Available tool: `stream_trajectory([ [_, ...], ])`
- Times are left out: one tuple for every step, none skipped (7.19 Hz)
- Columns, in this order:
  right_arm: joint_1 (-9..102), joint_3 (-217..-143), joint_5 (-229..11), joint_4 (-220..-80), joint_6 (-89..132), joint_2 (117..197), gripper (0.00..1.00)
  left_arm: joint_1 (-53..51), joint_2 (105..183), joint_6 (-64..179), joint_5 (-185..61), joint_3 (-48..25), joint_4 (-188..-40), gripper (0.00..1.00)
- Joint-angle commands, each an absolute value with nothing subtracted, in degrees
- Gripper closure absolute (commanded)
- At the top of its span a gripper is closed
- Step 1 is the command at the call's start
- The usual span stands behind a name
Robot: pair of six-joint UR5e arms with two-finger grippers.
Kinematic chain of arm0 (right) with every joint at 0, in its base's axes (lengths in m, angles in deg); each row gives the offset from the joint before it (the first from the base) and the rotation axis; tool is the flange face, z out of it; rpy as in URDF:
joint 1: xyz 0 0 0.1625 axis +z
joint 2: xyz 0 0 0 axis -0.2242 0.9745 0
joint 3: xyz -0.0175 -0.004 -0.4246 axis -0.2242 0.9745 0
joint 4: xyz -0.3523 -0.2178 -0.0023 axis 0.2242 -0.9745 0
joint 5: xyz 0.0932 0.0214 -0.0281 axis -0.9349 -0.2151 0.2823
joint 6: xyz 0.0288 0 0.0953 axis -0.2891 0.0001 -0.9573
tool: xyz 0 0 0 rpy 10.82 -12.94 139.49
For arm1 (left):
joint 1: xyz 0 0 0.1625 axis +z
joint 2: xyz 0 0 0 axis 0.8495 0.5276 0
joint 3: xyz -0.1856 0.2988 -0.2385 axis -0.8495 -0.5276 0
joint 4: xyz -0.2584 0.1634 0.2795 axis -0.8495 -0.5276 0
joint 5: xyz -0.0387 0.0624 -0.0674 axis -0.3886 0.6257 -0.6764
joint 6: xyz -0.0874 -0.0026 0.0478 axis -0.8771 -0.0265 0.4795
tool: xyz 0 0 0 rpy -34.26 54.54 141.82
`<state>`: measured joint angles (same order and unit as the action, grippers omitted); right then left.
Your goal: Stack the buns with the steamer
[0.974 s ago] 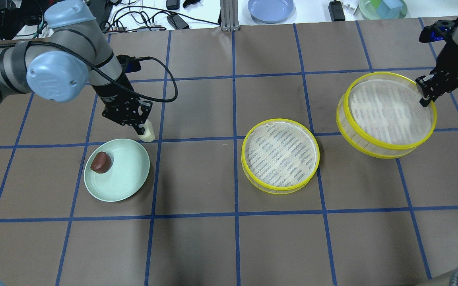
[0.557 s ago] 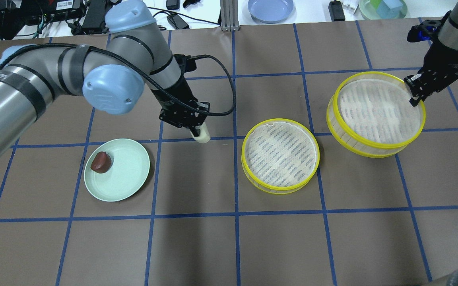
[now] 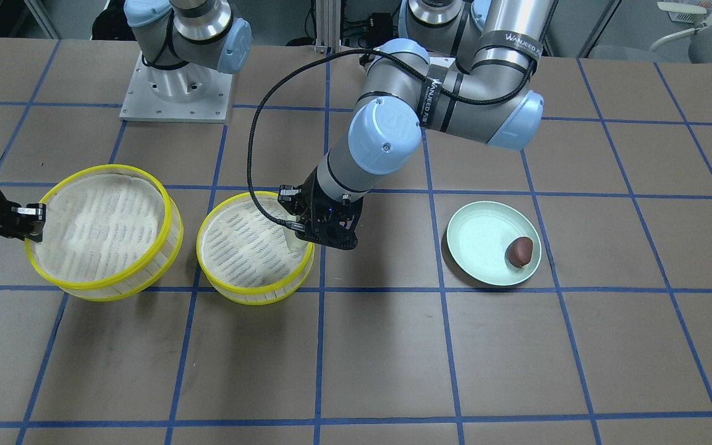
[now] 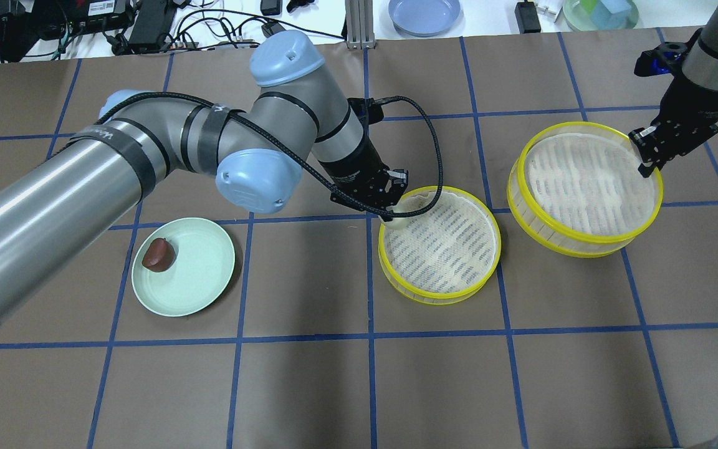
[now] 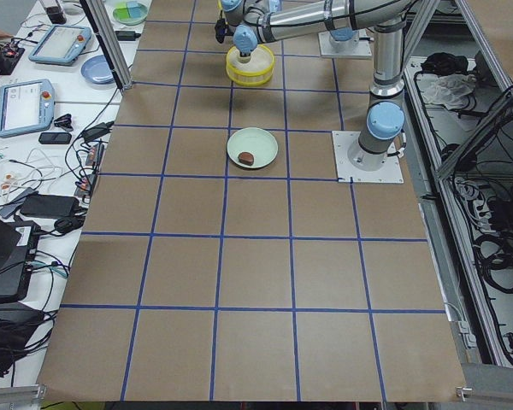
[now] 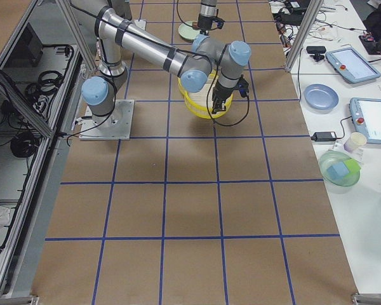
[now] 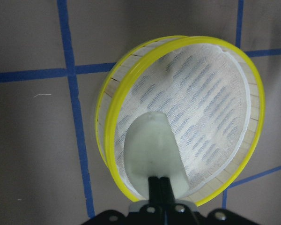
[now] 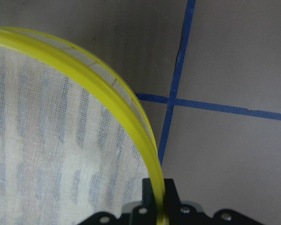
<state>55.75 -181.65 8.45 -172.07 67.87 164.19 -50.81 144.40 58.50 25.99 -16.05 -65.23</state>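
My left gripper [image 4: 391, 215] is shut on the cream bun [image 7: 152, 152] and holds it over the left rim of the middle yellow-rimmed steamer tray [image 4: 440, 244]; that tray also shows in the front view [image 3: 254, 250] and left wrist view [image 7: 196, 103]. The reddish-brown bun [image 4: 159, 253] lies on the pale green plate [image 4: 200, 274], seen also in the front view [image 3: 521, 251]. My right gripper [image 4: 646, 163] is shut on the rim of the second steamer tray [image 4: 583, 187], which it holds tilted; its rim [image 8: 131, 117] fills the right wrist view.
A blue plate [image 4: 424, 14] and a clear bowl with coloured blocks [image 4: 601, 14] sit beyond the table's far edge, among cables. The brown table has a blue tape grid [image 4: 368, 337].
My left arm has carried the cream bun rightward from beside the green plate to the middle steamer's rim. My right gripper has shifted its steamer tray left, toward the middle one.
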Motion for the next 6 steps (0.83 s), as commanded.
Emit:
stream_trajectory([
  [55.8, -181.8, 8.6, -172.1, 67.1, 164.3, 1.0, -52.9, 146.3, 57.5, 25.7, -17.4, -64.5, 1.0],
  [55.8, -181.8, 8.6, -172.1, 66.6, 164.3, 1.0, -52.9, 146.3, 57.6, 25.7, -18.5, -64.5, 1.0],
  [55.8, -181.8, 8.5, -172.1, 65.1, 164.4, 1.0, -52.9, 146.3, 57.6, 25.7, -19.0, -64.4, 0.63],
  [55.8, -181.8, 8.5, -172.1, 65.1, 164.4, 1.0, -52.9, 146.0, 57.3, 26.0, -18.9, -64.3, 0.47],
  [55.9, -181.8, 8.4, -172.2, 64.8, 164.4, 1.0, -52.9, 145.8, 57.4, 26.4, -18.6, -64.4, 0.32],
  [56.2, -181.8, 7.9, -172.2, 63.7, 164.4, 1.0, -52.7, 145.6, 57.3, 26.7, -18.1, -64.4, 0.16],
])
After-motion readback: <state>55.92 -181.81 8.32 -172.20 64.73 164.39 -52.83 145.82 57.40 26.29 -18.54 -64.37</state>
